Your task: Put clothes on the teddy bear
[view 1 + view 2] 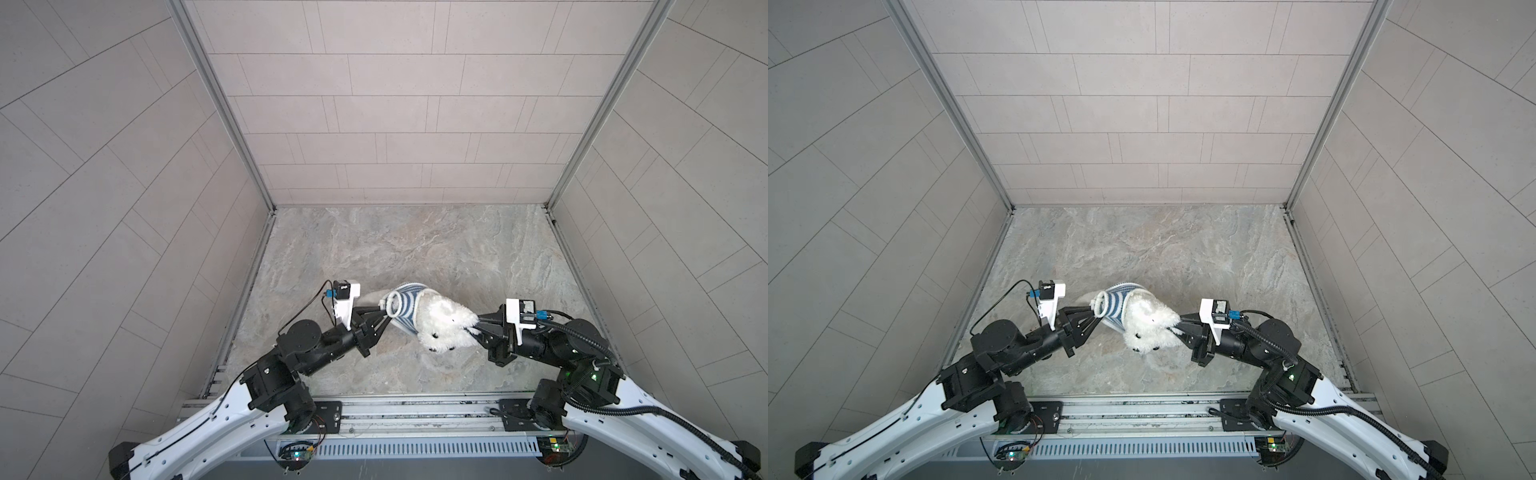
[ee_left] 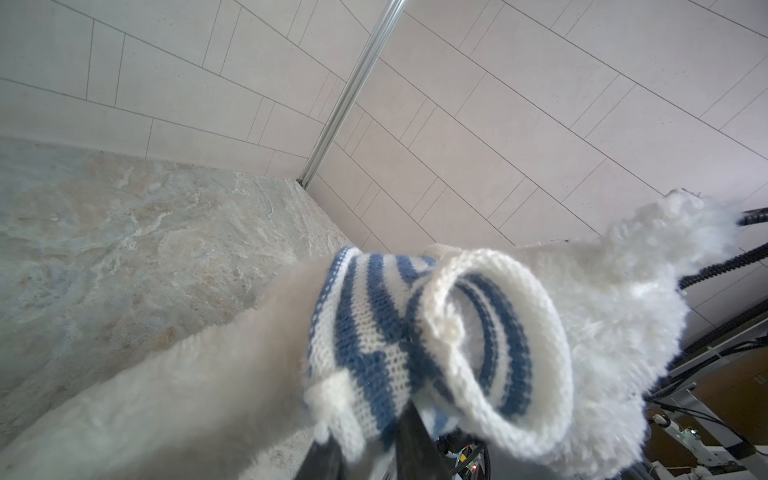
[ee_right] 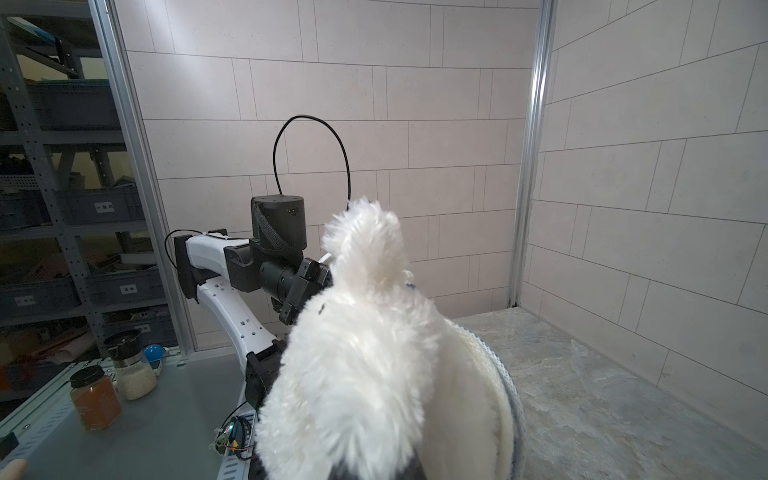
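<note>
Pale grey tiled walls (image 1: 395, 104), joined by aluminium corner posts (image 1: 222, 104), enclose a marbled grey-beige stone-look table (image 1: 415, 249). Beyond its left edge, grey metal shelving (image 3: 45, 199) holds dark plastic storage bins (image 3: 75, 104) in soft, even light.

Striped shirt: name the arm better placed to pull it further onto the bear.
Left. The left hand straddles the knit of the striped shirt, while the right hand is shut on the teddy bear by its head fur, likely anchoring it.

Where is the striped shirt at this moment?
In both top views the striped shirt is around the teddy bear, between the left gripper at its edge and the right gripper on the fur.
</note>
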### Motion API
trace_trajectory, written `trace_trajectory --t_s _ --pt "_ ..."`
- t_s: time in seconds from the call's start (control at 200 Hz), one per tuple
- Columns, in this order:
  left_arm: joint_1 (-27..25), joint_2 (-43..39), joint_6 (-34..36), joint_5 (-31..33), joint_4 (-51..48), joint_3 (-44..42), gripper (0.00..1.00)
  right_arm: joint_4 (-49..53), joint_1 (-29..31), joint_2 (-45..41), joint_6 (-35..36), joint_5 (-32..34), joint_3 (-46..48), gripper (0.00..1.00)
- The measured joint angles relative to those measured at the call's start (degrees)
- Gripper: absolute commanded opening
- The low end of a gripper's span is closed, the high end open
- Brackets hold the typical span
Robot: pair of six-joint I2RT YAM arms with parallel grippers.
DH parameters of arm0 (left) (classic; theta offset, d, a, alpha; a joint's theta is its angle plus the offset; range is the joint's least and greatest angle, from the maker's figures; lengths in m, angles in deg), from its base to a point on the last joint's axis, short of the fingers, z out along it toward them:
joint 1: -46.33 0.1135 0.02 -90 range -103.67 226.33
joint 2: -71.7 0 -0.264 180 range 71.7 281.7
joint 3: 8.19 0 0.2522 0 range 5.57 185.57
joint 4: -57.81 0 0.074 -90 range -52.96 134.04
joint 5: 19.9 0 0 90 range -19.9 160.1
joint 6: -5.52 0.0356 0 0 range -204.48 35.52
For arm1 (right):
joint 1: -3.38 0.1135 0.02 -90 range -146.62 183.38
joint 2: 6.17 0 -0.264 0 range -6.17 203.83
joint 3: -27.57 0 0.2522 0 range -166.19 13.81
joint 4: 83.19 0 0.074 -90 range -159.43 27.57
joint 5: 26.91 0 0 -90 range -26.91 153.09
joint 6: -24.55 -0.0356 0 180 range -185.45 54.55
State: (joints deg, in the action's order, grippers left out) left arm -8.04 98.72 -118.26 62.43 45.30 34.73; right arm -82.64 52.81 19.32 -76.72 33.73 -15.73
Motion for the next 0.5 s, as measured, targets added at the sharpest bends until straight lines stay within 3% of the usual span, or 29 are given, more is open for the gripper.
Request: trace_trajectory --t_s 0.15,0.3,0.501 --pt "0.0 -0.6 -0.2 -0.2 1.1 -0.7 0.20 -0.1 -0.1 -0.7 0.0 0.3 0.0 0.00" --pt "0.0 -1.1 -0.2 -0.2 1.1 -0.7 0.30 -0.3 -0.3 -1.1 -0.2 0.8 0.0 0.00" --pt "0.0 -0.5 -0.3 -0.5 1.9 -0.7 0.18 -0.3 -0.3 -1.1 -0.4 1.0 0.0 0.00"
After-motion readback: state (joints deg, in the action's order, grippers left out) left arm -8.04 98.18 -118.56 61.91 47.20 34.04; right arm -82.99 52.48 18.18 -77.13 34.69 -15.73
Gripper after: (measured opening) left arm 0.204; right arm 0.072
